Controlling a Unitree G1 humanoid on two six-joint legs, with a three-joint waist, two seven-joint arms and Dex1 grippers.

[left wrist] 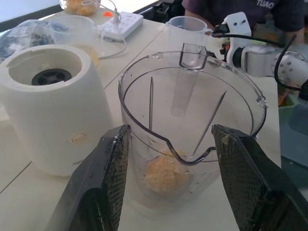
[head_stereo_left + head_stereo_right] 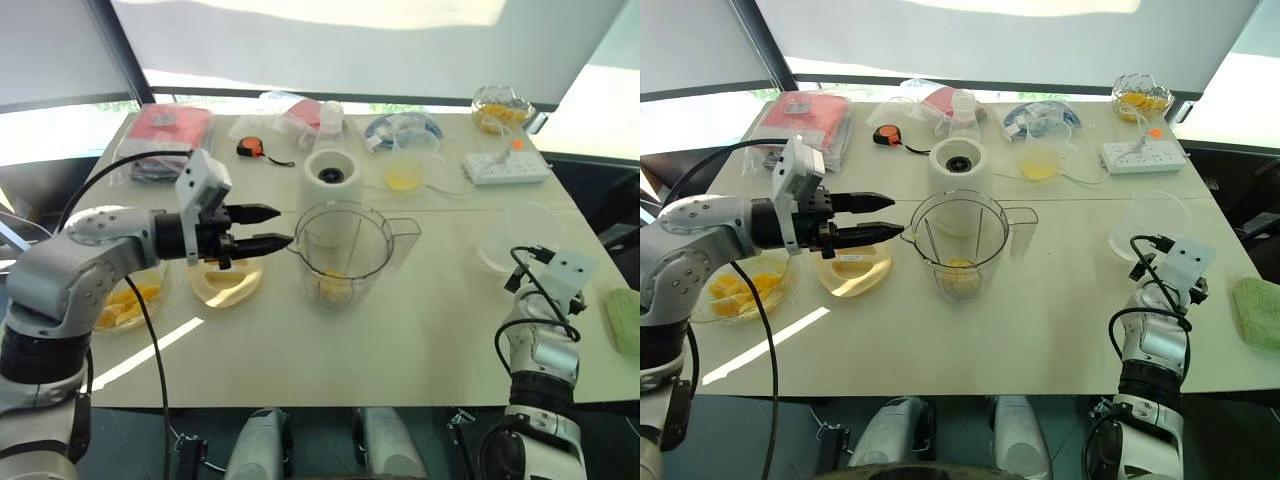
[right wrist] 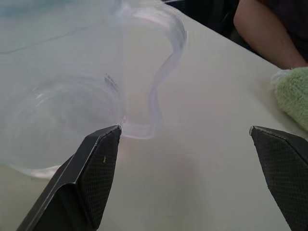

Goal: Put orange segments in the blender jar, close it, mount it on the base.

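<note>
Left gripper (image 2: 278, 226): two black fingers parted, empty, level just short of the spout.
Blender jar (image 2: 343, 255): large clear plastic pitcher directly ahead of the left fingertips, upright on the white table (image 2: 420, 330).
Orange segments (image 1: 165, 174): soft yellow-orange chunks at the jar's bottom.
Base (image 2: 332, 178): short white cylinder just beyond the jar.
Right gripper (image 3: 185, 161): fingers spread wide, empty.
Near right gripper: clear handled pitcher just ahead; green cloth (image 3: 294, 94) to its side.
</note>
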